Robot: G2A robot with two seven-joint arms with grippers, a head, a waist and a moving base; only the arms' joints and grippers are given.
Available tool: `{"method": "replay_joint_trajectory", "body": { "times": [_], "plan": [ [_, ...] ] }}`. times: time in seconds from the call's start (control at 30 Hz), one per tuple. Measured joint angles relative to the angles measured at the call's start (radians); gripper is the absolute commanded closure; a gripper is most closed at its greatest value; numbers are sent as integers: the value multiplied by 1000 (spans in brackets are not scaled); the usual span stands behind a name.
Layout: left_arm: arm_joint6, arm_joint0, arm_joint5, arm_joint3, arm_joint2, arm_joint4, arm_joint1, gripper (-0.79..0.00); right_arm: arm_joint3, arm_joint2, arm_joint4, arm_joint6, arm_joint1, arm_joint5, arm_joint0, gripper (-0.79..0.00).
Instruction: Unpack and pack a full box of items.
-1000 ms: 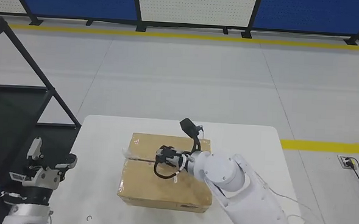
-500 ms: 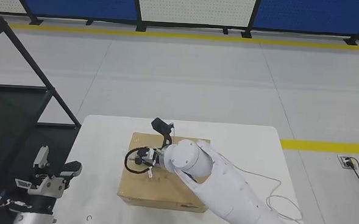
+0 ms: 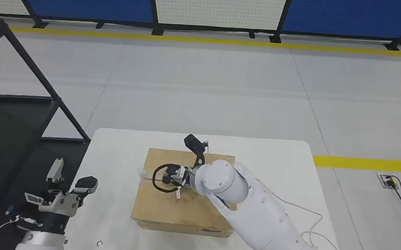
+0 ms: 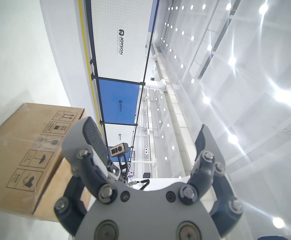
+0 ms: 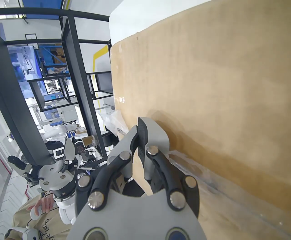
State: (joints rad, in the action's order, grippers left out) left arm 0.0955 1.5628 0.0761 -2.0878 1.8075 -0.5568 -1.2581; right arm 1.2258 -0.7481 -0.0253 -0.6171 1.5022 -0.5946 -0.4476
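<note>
1. Top view: the box [image 3: 175, 216] stands closed in the middle of the white bench [image 3: 110, 161], with its long axis from side to side. The right pincer [image 3: 167, 179] is low over the lid, near the left end of the middle seam. The left pincer [image 3: 70, 176] is well apart, beyond the left edge of the bench, so the right arm is much nearer.
2. Left wrist view: the left pincer [image 4: 147, 145] has its fingers wide apart and holds nothing. The box [image 4: 34, 159] lies to one side of it, plain brown cardboard with printed handling signs.
3. Right wrist view: the right pincer [image 5: 141, 136] has its fingers together, with the tips just above the lid of the box [image 5: 216, 79]. I see nothing between them. Clear tape [image 5: 193, 168] runs along the seam just beside the fingers, so I judge that the next move follows this line.
</note>
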Motion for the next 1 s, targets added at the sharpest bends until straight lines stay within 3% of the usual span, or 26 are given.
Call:
{"method": "replay_joint_trajectory", "body": {
  "times": [0.17, 0.43, 0.8, 1.0],
  "plan": [
    [1, -20, 7, 0, -15, 11, 0, -785, 120, -70, 96, -38, -45, -108, -79, 0],
    [-4, -37, 11, -1, -34, 24, -1, -785, 302, -213, 208, -86, -112, -197, -225, 0],
    [-14, -54, 20, -11, -67, 55, -3, -785, 409, -355, 280, -159, -169, -211, -361, 0],
    [-28, -63, 20, -14, -74, 67, -5, -785, 476, -427, 268, -109, -183, -174, -423, 0]
  ]
}}
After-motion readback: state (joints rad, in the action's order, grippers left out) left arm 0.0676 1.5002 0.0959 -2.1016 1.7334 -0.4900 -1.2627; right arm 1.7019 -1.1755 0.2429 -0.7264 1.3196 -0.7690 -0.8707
